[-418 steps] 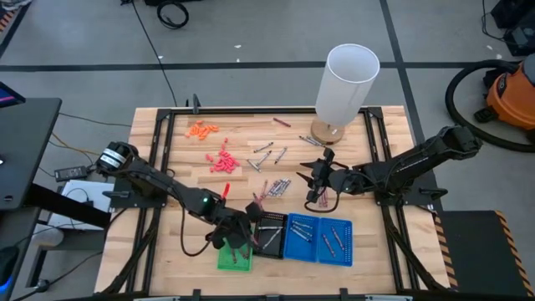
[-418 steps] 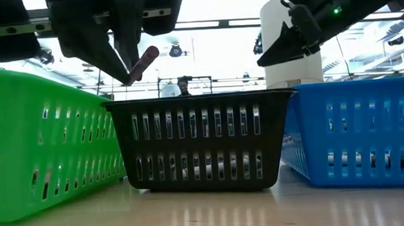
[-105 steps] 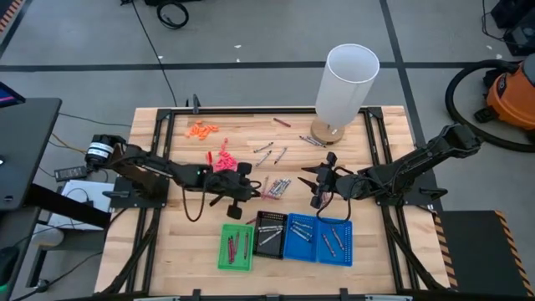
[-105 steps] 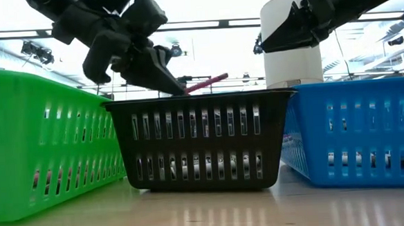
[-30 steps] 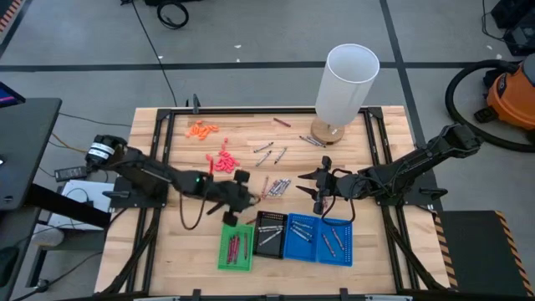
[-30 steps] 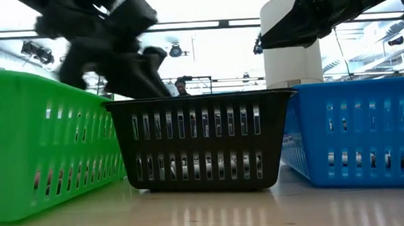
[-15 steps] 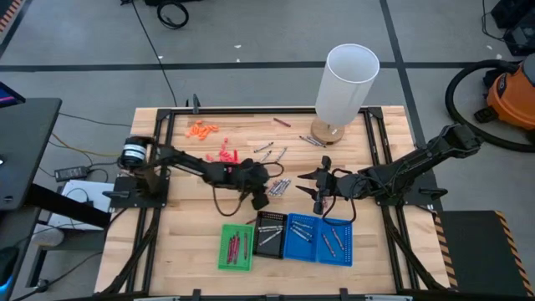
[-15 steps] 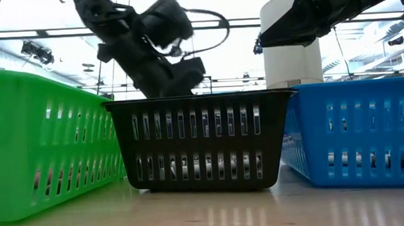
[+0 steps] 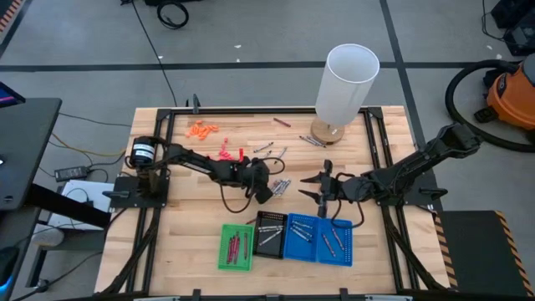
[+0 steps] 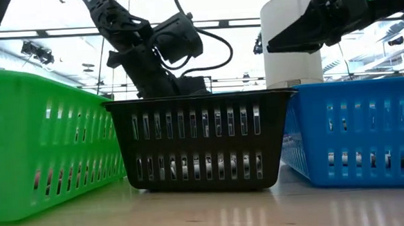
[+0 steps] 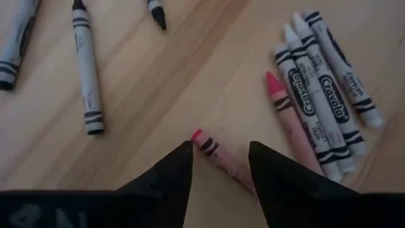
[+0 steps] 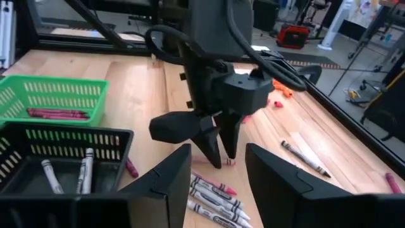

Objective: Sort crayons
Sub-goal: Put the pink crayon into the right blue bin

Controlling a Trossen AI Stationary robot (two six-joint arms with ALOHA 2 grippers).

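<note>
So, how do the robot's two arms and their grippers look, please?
Both arms are dark, almost black, built of slim jointed links. The left arm has a round silver-and-black part at its base and a black cable looping beside its wrist. The left gripper and the right gripper each end in two black, wedge-shaped, pointed fingers. A black cable hangs under the right arm too.

The red crayon (image 11: 218,155) between the left gripper's (image 11: 218,166) fingers runs out of sight behind the right-hand finger (image 11: 278,180), so its far end is hidden. A grey crayon (image 11: 18,39) and a dark-tipped one (image 11: 156,12) are cut off by the picture's edge. From above, the crayons in the blue tray (image 9: 318,237) are too small to count.
</note>
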